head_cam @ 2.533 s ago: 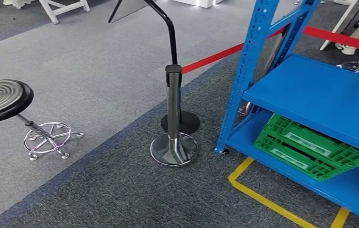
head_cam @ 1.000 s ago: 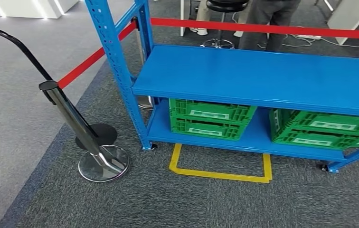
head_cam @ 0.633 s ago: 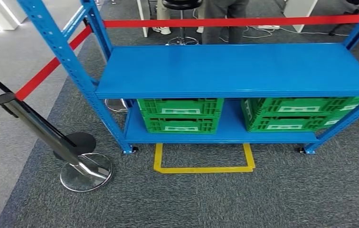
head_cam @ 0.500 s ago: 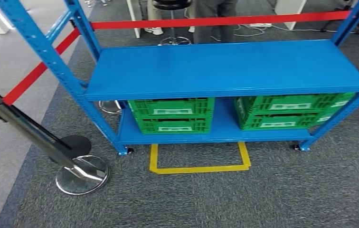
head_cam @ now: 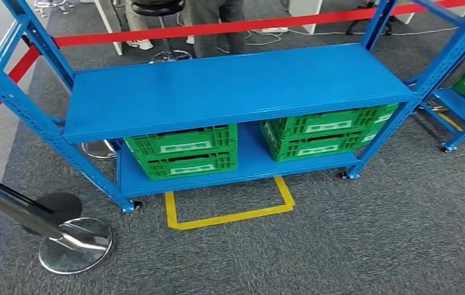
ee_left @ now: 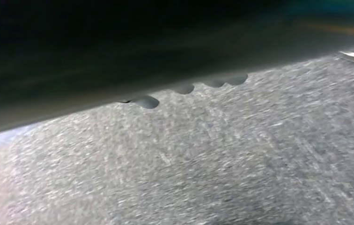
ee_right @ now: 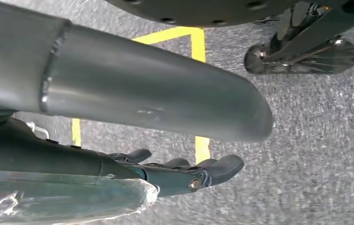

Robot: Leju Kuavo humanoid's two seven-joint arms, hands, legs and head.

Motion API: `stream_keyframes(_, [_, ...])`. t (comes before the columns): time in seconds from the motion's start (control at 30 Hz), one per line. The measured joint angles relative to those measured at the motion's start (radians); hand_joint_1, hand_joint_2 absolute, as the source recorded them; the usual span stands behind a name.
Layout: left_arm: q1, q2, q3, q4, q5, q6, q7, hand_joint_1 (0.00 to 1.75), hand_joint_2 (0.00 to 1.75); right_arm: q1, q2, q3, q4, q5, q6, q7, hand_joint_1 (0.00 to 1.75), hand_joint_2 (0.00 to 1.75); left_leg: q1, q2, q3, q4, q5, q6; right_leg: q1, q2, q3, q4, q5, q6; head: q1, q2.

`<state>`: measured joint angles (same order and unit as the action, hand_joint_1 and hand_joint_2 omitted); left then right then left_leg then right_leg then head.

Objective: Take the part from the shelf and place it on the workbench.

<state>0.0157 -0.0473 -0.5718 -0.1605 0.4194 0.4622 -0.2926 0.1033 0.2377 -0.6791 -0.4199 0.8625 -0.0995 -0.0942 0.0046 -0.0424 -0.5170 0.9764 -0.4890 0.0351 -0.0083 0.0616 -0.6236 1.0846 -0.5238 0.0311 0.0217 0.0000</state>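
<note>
Four green crates (head_cam: 182, 152) above yellow floor tape (head_cam: 230, 206); chrome stanchion base (head_cam: 75, 244); red barrier belt (head_cam: 218, 27).

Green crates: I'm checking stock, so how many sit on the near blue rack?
4, all on the bottom shelf: a left stack of two and a right stack of two, side by side with a gap between. More could sit hidden behind them.

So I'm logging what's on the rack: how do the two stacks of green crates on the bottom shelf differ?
The left green stack sits under the shelf's left half, beside the left blue upright; the right green stack sits under the right half, near the right upright. The left green stack's front faces the camera almost squarely, while the right green stack looks turned at a slight angle. Both are green, slotted, carry pale labels, and rest on the lower blue shelf.
</note>
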Motion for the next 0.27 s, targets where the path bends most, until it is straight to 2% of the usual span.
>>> stream_keyframes(0.03, [0.001,-0.001,0.001,0.0,0.004,-0.004,-0.002,0.0,0.87,-0.001,0.0,0.0,-0.004,0.0,0.0,0.0,0.0,0.0,-0.002,0.012,0.001,-0.001,0.001,0.001,0.0,-0.029,-0.028,0.059,-0.033,0.005,0.001,0.0])
stream_keyframes(0.07, [0.002,-0.002,0.001,0.0,0.008,-0.008,-0.003,0.0,1.31,-0.002,0.0,0.001,-0.008,0.0,0.0,0.0,0.0,0.0,-0.003,0.024,0.0,-0.001,0.001,0.003,-0.001,-0.042,-0.058,0.123,-0.063,0.009,0.001,0.0])
stream_keyframes(0.1, [0.002,-0.002,0.002,0.0,0.012,-0.01,-0.004,0.0,1.75,-0.002,0.0,0.001,-0.011,0.0,-0.002,0.0,0.0,0.44,-0.003,0.035,-0.001,-0.001,0.001,0.003,-0.003,-0.049,-0.079,0.173,-0.081,0.014,0.001,0.0])
stream_keyframes(0.13, [0.002,-0.003,0.003,0.0,0.015,-0.012,-0.006,0.0,1.75,-0.001,0.0,0.002,-0.014,0.0,-0.005,0.001,0.0,0.87,-0.003,0.043,-0.001,-0.001,0.001,0.002,-0.005,-0.052,-0.084,0.192,-0.082,0.018,0.001,0.0])
stream_keyframes(0.17, [0.002,-0.003,0.004,0.0,0.017,-0.013,-0.009,0.0,1.75,0.001,0.0,0.002,-0.016,0.0,-0.008,0.001,0.0,1.31,-0.003,0.049,-0.001,0.0,0.0,0.001,-0.008,-0.054,-0.069,0.173,-0.065,0.021,0.001,0.0])
stream_keyframes(0.2, [0.001,-0.004,0.004,0.0,0.018,-0.016,-0.013,0.0,1.75,0.003,0.0,0.002,-0.018,0.0,-0.011,0.002,0.0,1.75,-0.002,0.052,0.0,0.001,0.0,-0.001,-0.011,-0.056,-0.034,0.117,-0.036,0.024,0.001,0.0])
stream_keyframes(0.23, [0.001,-0.004,0.005,0.0,0.017,-0.019,-0.016,0.0,1.75,0.003,0.0,0.002,-0.02,0.0,-0.016,0.002,0.0,1.75,-0.002,0.055,0.0,0.003,-0.002,-0.005,-0.013,-0.06,0.01,0.046,-0.011,0.025,0.002,0.0])
stream_keyframes(0.27, [0.0,-0.004,0.005,0.0,0.015,-0.02,-0.018,0.0,1.75,0.003,0.0,0.002,-0.021,0.0,-0.018,0.002,0.0,1.75,-0.002,0.055,0.0,0.005,-0.002,-0.007,-0.014,-0.062,0.035,0.004,0.004,0.026,0.002,0.0])
